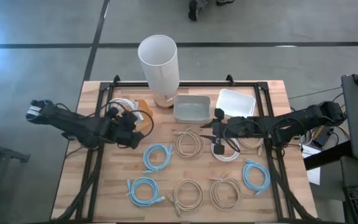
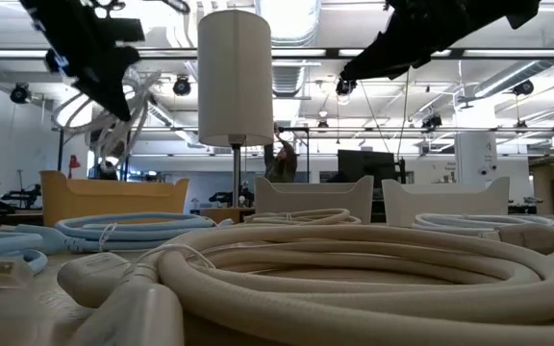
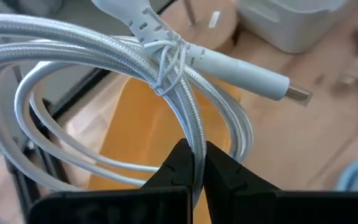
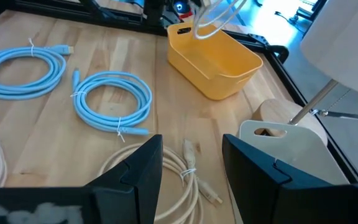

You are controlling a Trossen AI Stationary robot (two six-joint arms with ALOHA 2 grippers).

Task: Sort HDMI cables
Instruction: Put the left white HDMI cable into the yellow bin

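Over the orange tray [image 1: 143, 112] at the table's left rear, the left gripper [image 3: 194, 171] hangs with its fingers clamped tight on a white HDMI cable [image 3: 166, 81]; the coil dangles in the air above the tray, tied with a thin twist, one plug [image 3: 253, 74] sticking out to the side; in the low view the same coil [image 2: 113, 115] hangs clear of the table. The right gripper [image 4: 191, 165] stands part open and holds nothing, above the table's middle near a beige coil [image 1: 189, 144] and just in front of the grey tray [image 1: 191, 109]; a white tray [image 1: 236, 101] sits beside the grey one; a tall white cylinder [image 1: 158, 61] stands behind them. On the wooden table [image 1: 114, 186] lie light blue coils [image 1: 158, 155], further beige coils [image 1: 188, 193] and another blue one [image 1: 255, 175] at the right; all lie flat and apart from one another.
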